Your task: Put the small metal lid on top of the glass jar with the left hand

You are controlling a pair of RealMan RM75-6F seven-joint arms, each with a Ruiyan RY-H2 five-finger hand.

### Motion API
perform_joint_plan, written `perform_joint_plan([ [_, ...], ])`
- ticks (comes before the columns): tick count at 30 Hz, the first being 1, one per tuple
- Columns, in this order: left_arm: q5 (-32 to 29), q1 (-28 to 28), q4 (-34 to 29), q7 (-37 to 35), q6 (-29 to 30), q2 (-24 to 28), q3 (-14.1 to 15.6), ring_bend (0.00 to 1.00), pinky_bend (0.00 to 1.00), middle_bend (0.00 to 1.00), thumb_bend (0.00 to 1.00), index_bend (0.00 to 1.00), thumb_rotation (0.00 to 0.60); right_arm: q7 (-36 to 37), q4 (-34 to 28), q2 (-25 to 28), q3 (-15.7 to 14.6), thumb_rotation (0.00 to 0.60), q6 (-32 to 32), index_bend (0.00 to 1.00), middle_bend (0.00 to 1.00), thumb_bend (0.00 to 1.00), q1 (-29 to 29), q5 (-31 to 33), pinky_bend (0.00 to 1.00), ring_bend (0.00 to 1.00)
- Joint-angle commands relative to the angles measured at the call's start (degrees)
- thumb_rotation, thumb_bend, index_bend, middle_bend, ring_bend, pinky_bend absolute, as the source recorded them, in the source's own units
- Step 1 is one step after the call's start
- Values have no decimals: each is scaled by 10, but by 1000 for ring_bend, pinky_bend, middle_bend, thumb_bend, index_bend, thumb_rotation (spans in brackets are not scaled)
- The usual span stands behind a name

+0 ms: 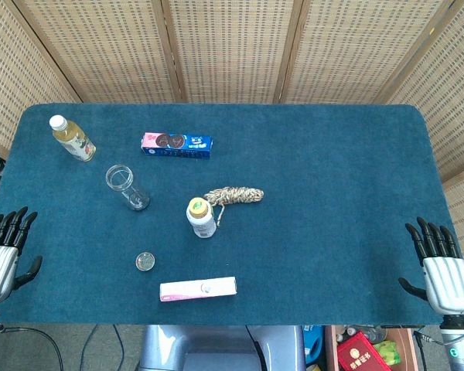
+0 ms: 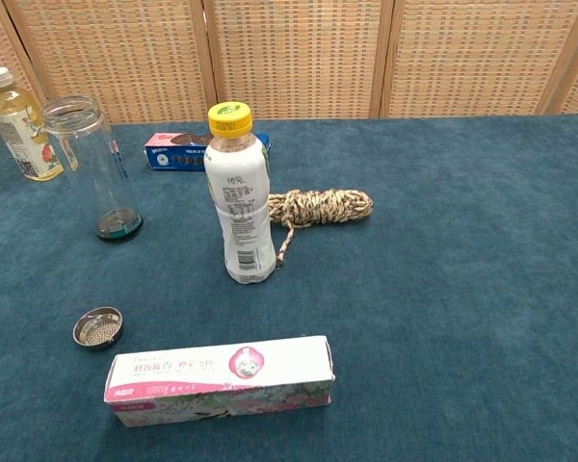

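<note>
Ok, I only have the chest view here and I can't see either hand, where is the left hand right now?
Observer: The left hand sits at the table's left edge, fingers apart, holding nothing.
Operator: And the right one?
Observer: The right hand is at the table's right edge, also holding nothing.
Operator: From above, how does the lid sit relative to the jar?
Observer: The small metal lid lies nearer the robot than the glass jar, slightly to its right, with bare cloth between them.
Operator: Anything between the left hand and the lid?
Observer: No, the head view shows only bare cloth between them.
</note>
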Motion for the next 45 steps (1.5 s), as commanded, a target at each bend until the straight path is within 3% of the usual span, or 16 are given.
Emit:
perform_joint_plan([
  [1,-1,-1,-1,2,-1,-1,-1,0,0,0,413,0,600,-1,0,0,0,600,1,41,0,99,0,-1,0,0],
  [29,-2,-7,-1,1,-15,-9,1,0,0,0,413,0,600,-1,-4,0,2,600,-4,41,0,99,-1,7,0,0],
  [34,0,-8,-3,10,-15,-12,1,0,0,0,260,0,600,0,-2,-1,1,600,-5,41,0,99,-1,7,0,0],
  [45,-1,-8,-4,26,-9,-23,-2,0,0,0,235,0,600,-12,-5,-5,-3,600,-9,41,0,99,2,0,0,0],
])
